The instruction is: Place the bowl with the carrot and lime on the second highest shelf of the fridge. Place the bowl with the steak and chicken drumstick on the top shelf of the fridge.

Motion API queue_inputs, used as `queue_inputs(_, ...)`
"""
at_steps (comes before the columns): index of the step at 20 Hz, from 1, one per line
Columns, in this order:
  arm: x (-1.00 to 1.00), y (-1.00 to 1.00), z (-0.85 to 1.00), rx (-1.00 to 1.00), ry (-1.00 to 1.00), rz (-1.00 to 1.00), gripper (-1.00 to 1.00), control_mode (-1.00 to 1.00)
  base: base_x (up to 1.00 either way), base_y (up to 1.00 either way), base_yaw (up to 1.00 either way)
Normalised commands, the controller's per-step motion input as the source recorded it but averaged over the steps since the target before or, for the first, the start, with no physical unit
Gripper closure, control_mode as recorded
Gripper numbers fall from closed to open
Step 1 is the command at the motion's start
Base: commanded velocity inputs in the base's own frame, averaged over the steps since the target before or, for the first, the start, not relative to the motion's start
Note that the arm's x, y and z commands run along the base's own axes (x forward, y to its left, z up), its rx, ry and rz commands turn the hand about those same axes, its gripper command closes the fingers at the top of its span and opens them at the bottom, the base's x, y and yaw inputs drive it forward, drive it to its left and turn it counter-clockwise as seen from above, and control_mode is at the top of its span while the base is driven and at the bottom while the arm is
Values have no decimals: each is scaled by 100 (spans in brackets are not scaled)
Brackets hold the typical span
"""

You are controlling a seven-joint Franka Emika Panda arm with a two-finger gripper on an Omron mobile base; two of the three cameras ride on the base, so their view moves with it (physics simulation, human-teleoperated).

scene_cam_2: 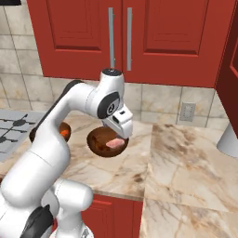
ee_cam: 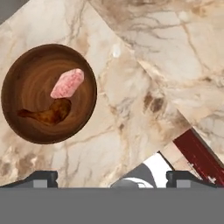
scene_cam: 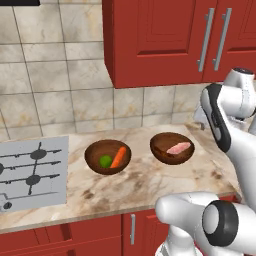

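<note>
Upper left of the hand view sits the meat bowl [ee_cam: 49,93], steak [ee_cam: 67,83] and chicken drumstick [ee_cam: 47,113] inside, resting on the marble counter [ee_cam: 144,65] while the gripper [ee_cam: 111,178] hangs above, jaws spread wide and empty, seemingly lining up a rim grab.

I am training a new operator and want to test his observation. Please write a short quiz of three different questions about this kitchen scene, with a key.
1. True or false: both bowls stand on the counter.
2. Which lies beside the steak? A) lime B) chicken drumstick C) carrot
3. Fill in: the end effector is ____, holding nothing.

Key: 1 true; 2 B; 3 open. The bowl with the carrot and lime stands nearer the stove than the bowl with the steak and chicken drumstick.
</note>
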Motion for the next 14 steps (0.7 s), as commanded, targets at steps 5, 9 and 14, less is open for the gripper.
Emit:
queue_inputs(5,76,-2,-31,12,5,-10,-100,-100,0,0,0)
queue_inputs(9,9,0,-77,11,6,0,-100,-100,0,0,0)
queue_inputs(14,1,0,-68,5,2,0,-100,-100,0,0,0)
